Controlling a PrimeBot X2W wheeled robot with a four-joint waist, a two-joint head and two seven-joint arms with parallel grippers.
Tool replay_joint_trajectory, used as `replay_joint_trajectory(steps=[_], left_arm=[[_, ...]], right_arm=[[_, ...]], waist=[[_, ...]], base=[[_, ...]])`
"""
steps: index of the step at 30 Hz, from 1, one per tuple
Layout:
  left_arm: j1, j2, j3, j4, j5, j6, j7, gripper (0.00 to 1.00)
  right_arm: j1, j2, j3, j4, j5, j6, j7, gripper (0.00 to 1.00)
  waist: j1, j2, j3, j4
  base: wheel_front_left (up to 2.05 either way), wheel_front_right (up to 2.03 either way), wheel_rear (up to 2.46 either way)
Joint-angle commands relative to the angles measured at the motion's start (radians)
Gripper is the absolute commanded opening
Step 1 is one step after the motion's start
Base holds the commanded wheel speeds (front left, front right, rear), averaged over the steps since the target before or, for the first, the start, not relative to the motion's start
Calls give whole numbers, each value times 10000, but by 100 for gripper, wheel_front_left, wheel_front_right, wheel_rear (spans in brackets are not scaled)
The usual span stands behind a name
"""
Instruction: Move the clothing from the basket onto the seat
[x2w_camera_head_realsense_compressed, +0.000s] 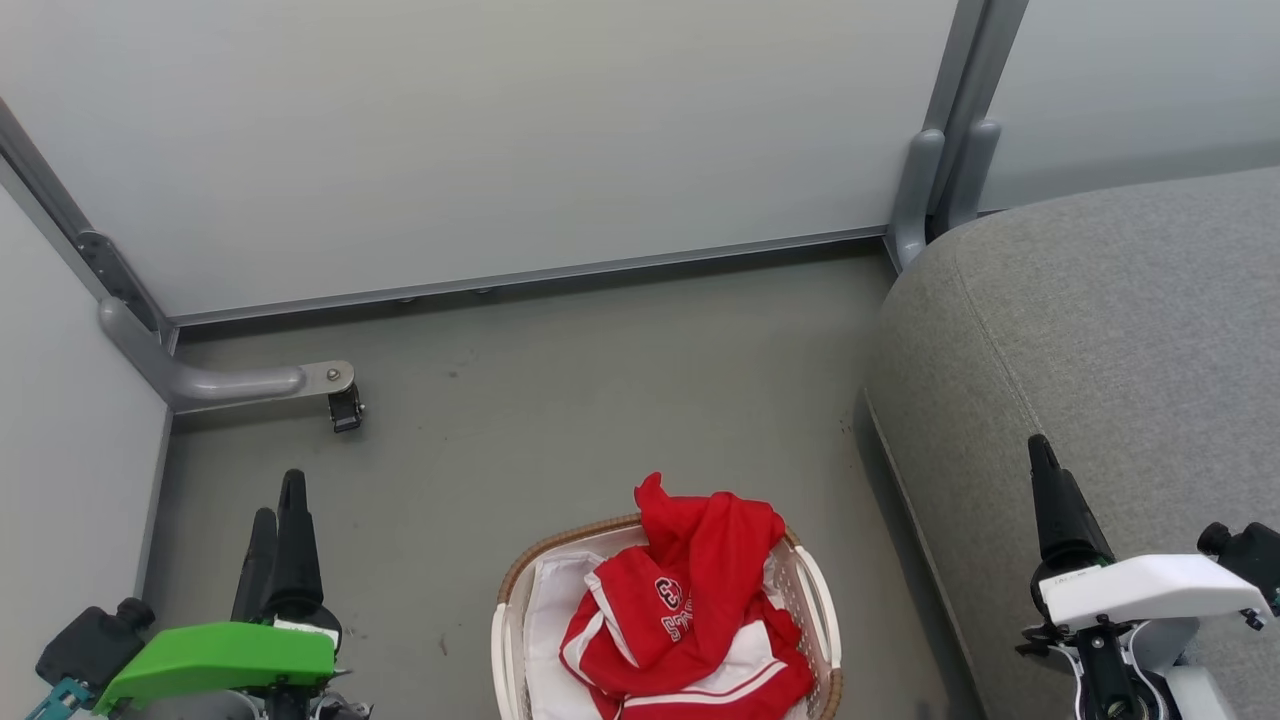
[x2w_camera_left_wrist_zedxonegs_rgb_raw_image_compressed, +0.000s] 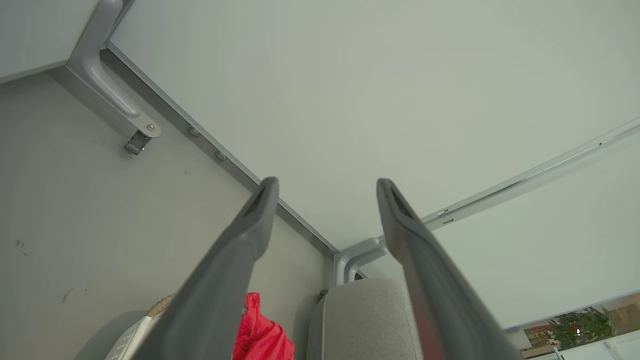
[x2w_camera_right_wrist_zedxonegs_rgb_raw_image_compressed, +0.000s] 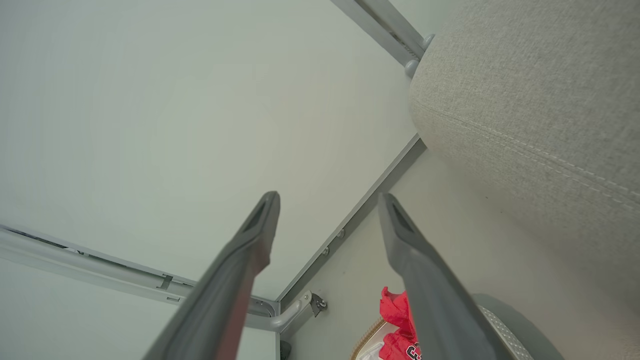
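Observation:
Red clothing (x2w_camera_head_realsense_compressed: 700, 610) with white trim lies heaped in the white perforated basket (x2w_camera_head_realsense_compressed: 512, 640) with its brown woven rim, at the bottom centre of the head view. The grey fabric seat (x2w_camera_head_realsense_compressed: 1110, 350) fills the right side. My left gripper (x2w_camera_head_realsense_compressed: 278, 500) hovers at the lower left, well left of the basket, its jaws open and holding nothing (x2w_camera_left_wrist_zedxonegs_rgb_raw_image_compressed: 327, 182). Over the seat's near edge, right of the basket, stands my right gripper (x2w_camera_head_realsense_compressed: 1040, 455), open with nothing in it (x2w_camera_right_wrist_zedxonegs_rgb_raw_image_compressed: 329, 197). A red fold (x2w_camera_left_wrist_zedxonegs_rgb_raw_image_compressed: 262, 332) and the seat (x2w_camera_left_wrist_zedxonegs_rgb_raw_image_compressed: 365, 320) show low in the left wrist view; red cloth (x2w_camera_right_wrist_zedxonegs_rgb_raw_image_compressed: 397, 320) shows in the right wrist view.
Pale partition panels (x2w_camera_head_realsense_compressed: 500, 140) close off the back and left. A grey metal bracket with a caster (x2w_camera_head_realsense_compressed: 340, 400) stands on the grey floor (x2w_camera_head_realsense_compressed: 600, 400) at the left; a grey post (x2w_camera_head_realsense_compressed: 940, 170) rises by the seat's far corner. A white liner (x2w_camera_head_realsense_compressed: 548, 610) lines the basket.

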Motion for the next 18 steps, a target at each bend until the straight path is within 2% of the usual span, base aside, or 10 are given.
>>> replay_joint_trajectory(steps=[1,7,18], left_arm=[[27,67,-8,-173,464,-22,-109,100],[131,74,-75,-170,1458,-9,-301,100],[354,85,-164,27,3076,-11,-615,100]], right_arm=[[-207,-69,51,-207,-446,2,-118,100],[-220,-78,303,-388,-1885,2,-311,100],[-138,-92,637,-301,-3503,2,-627,100]], waist=[[0,6,8,4],[0,7,34,17],[0,8,10,52]], base=[[0,0,0],[0,0,0],[0,0,0]])
